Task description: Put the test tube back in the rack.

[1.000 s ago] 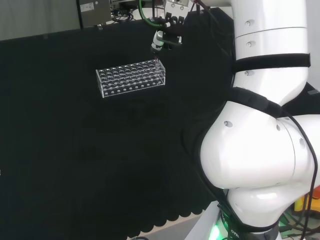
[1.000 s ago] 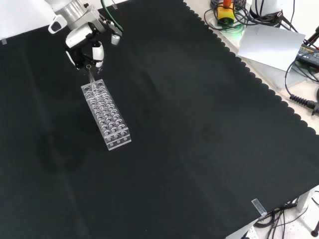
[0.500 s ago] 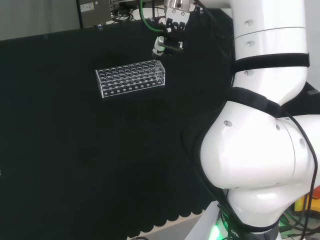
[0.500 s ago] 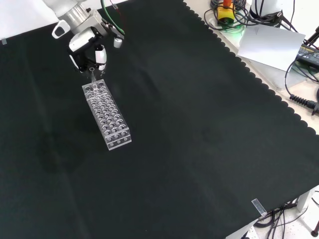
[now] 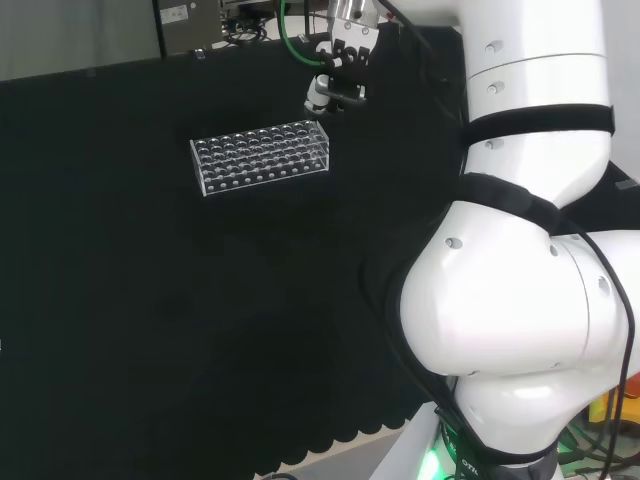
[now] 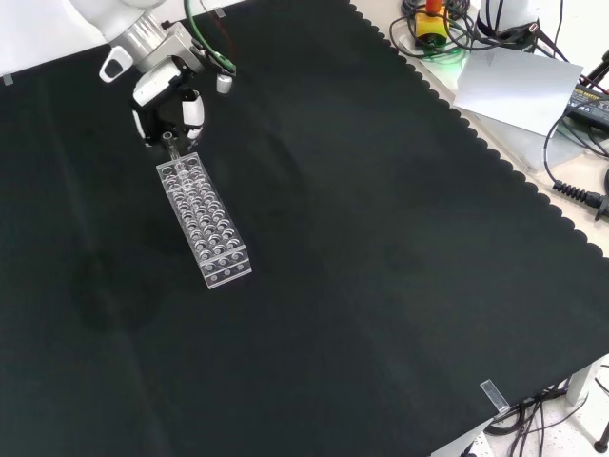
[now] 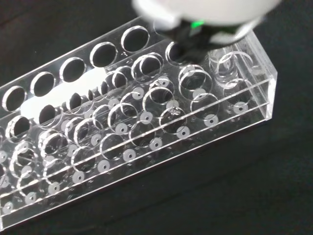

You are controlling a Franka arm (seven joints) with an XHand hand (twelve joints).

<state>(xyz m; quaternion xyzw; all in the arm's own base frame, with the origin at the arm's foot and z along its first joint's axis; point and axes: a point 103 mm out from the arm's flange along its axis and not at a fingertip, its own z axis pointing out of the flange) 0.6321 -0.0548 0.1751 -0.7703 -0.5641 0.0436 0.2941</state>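
From the front view I start nearest me with the black cloth of the counter (image 6: 381, 286), bare across most of its width, with a tangle of cables (image 6: 571, 181) off its right edge. Farther up and to the left stands the clear rack (image 6: 202, 222), a long block of round holes running away from me. At its far end I can just make out the test tube (image 6: 172, 145), a thin clear stem standing nearly upright, its lower end at or in one of the end holes of the rack; I cannot tell how deep it sits. The hand (image 6: 166, 90) is right above it, fingers opening around the tube's upper part, so I read it as letting go of the tube rather than gripping it. In the head view the rack (image 5: 262, 157) lies crosswise on the cloth and the hand (image 5: 338, 75) hangs over its right end, the white arm link (image 5: 520, 300) looming large on the right of that view. From the wrist view I look down on the rack (image 7: 146, 127) at close range, its rows of holes large and clear, with a blurred white part of the hand (image 7: 205, 12) above the end corner; the tube itself is hard to pick out there.
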